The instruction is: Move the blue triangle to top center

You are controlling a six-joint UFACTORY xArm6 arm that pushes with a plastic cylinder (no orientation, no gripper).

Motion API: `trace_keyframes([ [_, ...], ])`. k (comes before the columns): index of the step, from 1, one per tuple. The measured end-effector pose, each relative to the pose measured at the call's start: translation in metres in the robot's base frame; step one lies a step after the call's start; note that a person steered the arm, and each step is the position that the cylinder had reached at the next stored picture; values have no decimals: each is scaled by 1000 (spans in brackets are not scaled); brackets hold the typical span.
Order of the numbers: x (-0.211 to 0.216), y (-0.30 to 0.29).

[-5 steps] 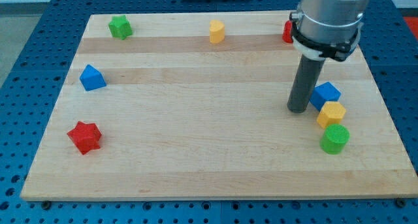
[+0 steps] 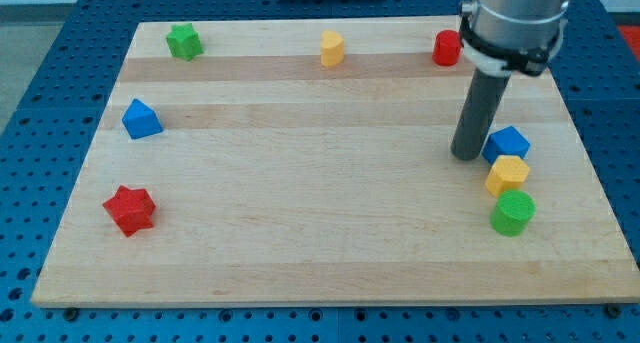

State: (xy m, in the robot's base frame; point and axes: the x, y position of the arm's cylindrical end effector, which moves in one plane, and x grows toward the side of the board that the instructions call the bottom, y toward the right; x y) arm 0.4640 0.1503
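The blue triangle (image 2: 141, 119) lies near the board's left edge, at mid height. My tip (image 2: 467, 155) rests on the board at the view's right, far from the triangle. It stands just left of a blue cube-like block (image 2: 507, 143), close to it; I cannot tell if they touch.
A yellow block (image 2: 508, 173) and a green cylinder (image 2: 514, 212) sit below the blue block. A red cylinder (image 2: 447, 48), a yellow block (image 2: 332, 49) and a green star (image 2: 183, 41) lie along the top. A red star (image 2: 129, 209) is at lower left.
My tip has moved back and a little to the right. The blue block at the right has shifted slightly right and up. The red cylinder is now uncovered.
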Motion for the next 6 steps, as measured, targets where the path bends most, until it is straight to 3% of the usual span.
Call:
trace_keyframes([
  [1,4,5],
  [4,-36,30],
  [5,-57,19],
  [6,-86,-33],
])
